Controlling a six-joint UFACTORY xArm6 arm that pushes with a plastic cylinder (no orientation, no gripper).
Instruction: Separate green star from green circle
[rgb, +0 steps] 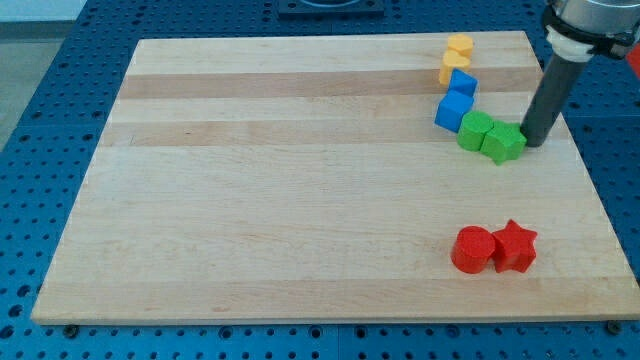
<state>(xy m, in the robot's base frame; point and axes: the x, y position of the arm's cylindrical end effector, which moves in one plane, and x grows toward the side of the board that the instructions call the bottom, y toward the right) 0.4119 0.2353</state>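
- Jaws do not exist on this arm — its straight dark rod ends in my tip, so nothing is grasped.
- My tip sits just right of the green star-shaped block, touching or nearly so.
- That star touches the green round block on its left.
- Up the view from these lie two blue blocks, then two yellow blocks.
- Near the wooden board's bottom right, a red cylinder block touches a red star block.
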